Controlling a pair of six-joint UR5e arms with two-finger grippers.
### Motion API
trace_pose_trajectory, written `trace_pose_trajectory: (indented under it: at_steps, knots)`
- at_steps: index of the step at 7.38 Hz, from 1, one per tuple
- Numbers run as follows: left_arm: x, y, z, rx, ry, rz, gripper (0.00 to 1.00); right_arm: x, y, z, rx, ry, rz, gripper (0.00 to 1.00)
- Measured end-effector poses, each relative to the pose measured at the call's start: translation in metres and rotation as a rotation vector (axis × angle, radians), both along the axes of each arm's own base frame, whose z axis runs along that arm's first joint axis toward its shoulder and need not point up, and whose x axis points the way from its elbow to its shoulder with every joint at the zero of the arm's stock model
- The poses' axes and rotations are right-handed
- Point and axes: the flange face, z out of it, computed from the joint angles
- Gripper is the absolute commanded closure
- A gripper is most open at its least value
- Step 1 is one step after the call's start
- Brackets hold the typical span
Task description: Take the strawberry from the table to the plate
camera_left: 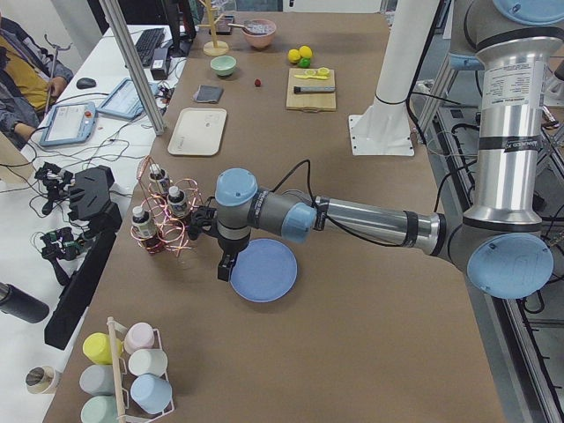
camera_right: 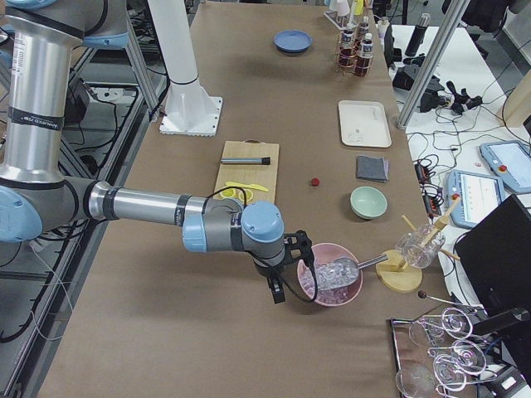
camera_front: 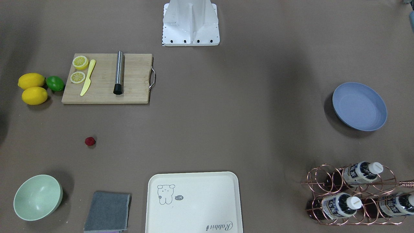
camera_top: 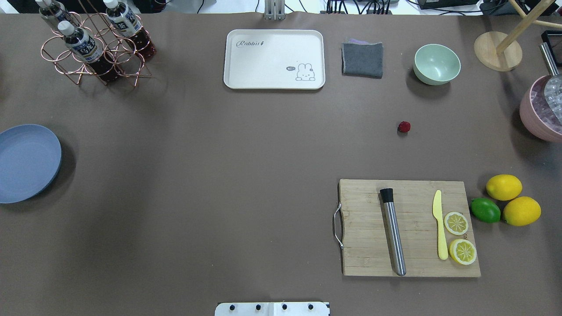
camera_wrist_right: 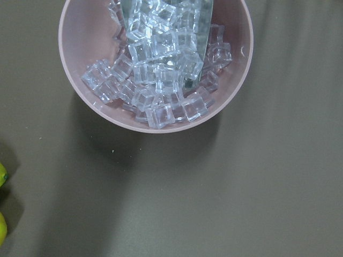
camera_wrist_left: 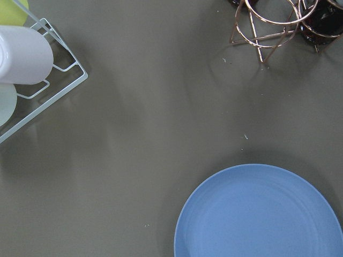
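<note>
Strawberry (camera_front: 90,141), tiny and dark red, lies alone on the brown-grey bench (camera_front: 226,123).
Round periwinkle-blue plate (camera_front: 359,106) sits well apart; both claws are open.

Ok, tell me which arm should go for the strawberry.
Right, probably. The strawberry lies on the robot's right half, and the right gripper hangs by the pink ice bowl there; the left gripper is beside the plate.

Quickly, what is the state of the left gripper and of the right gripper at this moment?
Left gripper: open; it shows only in the left side view, beside the round blue plate.
Right gripper: open; only the right side view shows it.
</note>
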Motion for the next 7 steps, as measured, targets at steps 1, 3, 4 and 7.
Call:
trace_pose_trajectory:
  at_steps: [1, 3, 4, 7]
  knots:
    - [0.002, 0.001, 0.004, -0.007, -0.001, 0.003, 0.03, -0.002, 0.003, 0.0, -0.01, -0.021, 0.005, 0.0]
    - [0.011, 0.002, 0.018, -0.028, -0.005, 0.021, 0.03, -0.005, 0.01, -0.002, -0.021, -0.069, 0.01, 0.0]
    - [0.015, 0.001, 0.029, -0.038, -0.006, 0.029, 0.03, -0.006, 0.012, -0.002, -0.022, -0.078, 0.01, 0.0]
    - [0.044, -0.006, 0.053, -0.057, 0.008, 0.017, 0.03, -0.009, 0.012, -0.004, -0.025, -0.116, 0.005, 0.0]
